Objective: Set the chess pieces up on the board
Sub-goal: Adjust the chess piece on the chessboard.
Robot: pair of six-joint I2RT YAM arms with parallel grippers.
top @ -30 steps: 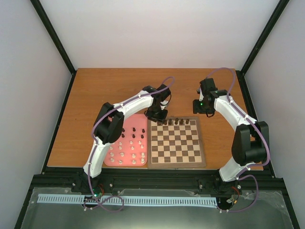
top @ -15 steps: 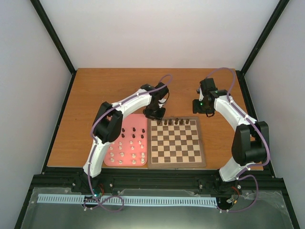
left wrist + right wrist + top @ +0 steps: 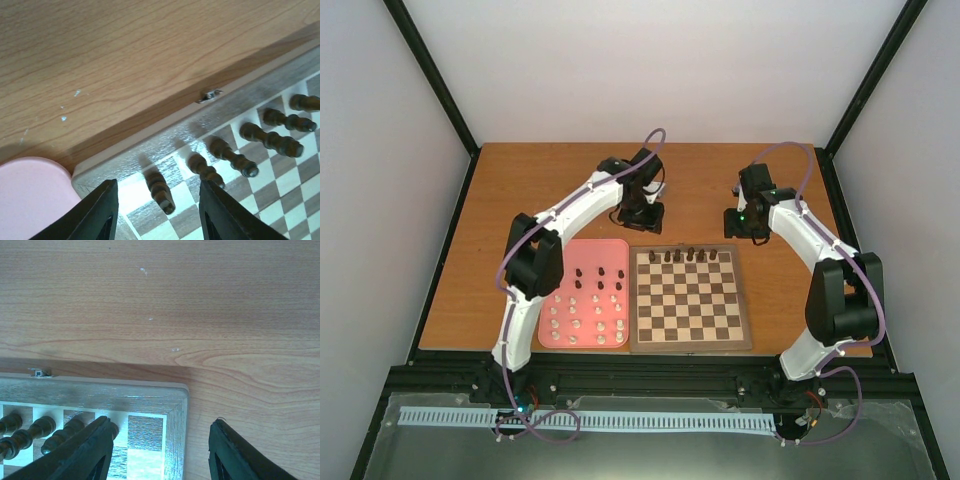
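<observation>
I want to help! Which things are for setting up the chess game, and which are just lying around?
For the job: the board; dark chess pieces on its far row; more pieces on the pink tray.
Just lying about: white toothed strip near the arm bases.

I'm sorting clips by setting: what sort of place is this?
Probably a robotics lab cell: a left arm and right arm mounted at a wooden table, white panels in a black frame around it, a chessboard and pink tray laid out.
</observation>
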